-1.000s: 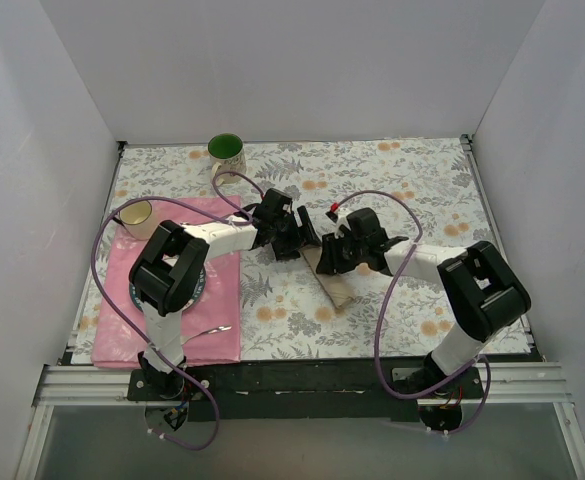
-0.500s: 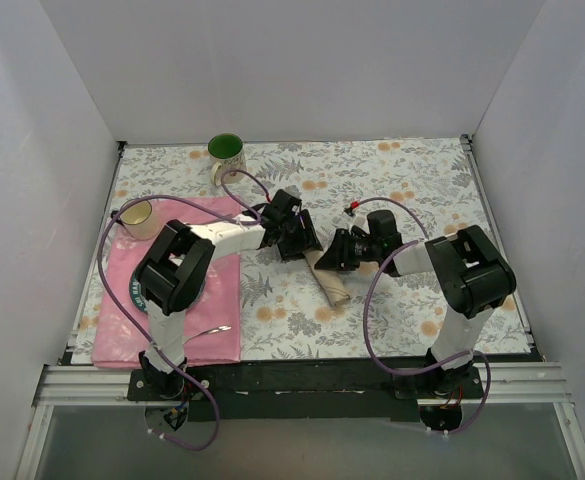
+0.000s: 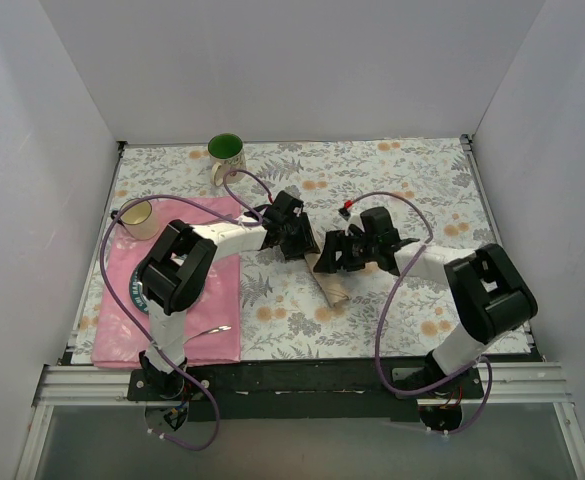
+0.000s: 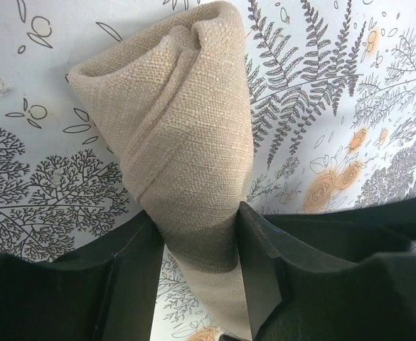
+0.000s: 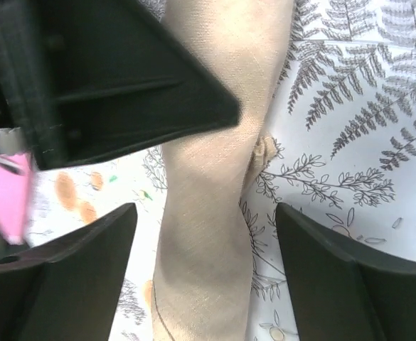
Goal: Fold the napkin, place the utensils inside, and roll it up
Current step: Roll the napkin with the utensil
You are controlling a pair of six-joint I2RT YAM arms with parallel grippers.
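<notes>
Napkin and utensil lie well apart. Nearest the arm bases, a slim silver utensil [image 3: 210, 329] rests on the near edge of the pink placemat [image 3: 217, 300]. Farther in, at mid-table, the napkin [image 3: 332, 287] lies on the floral tablecloth [image 3: 422, 180] as a tan roll, slanting away to the left.

The right gripper [image 3: 334, 258] straddles the roll. Its fingers [image 5: 321, 270] are spread wide, with cloth between them and a gap on each side. Just beyond, the left gripper [image 3: 307, 250] is clenched on the roll's far part, both fingers [image 4: 129, 284] pressing its sides.

Since half a second ago the right arm's elbow has swung out to the right. The roll and the left gripper have kept their place.

Farthest back stand a yellow cup [image 3: 137, 215] and a green mug [image 3: 226, 152].
</notes>
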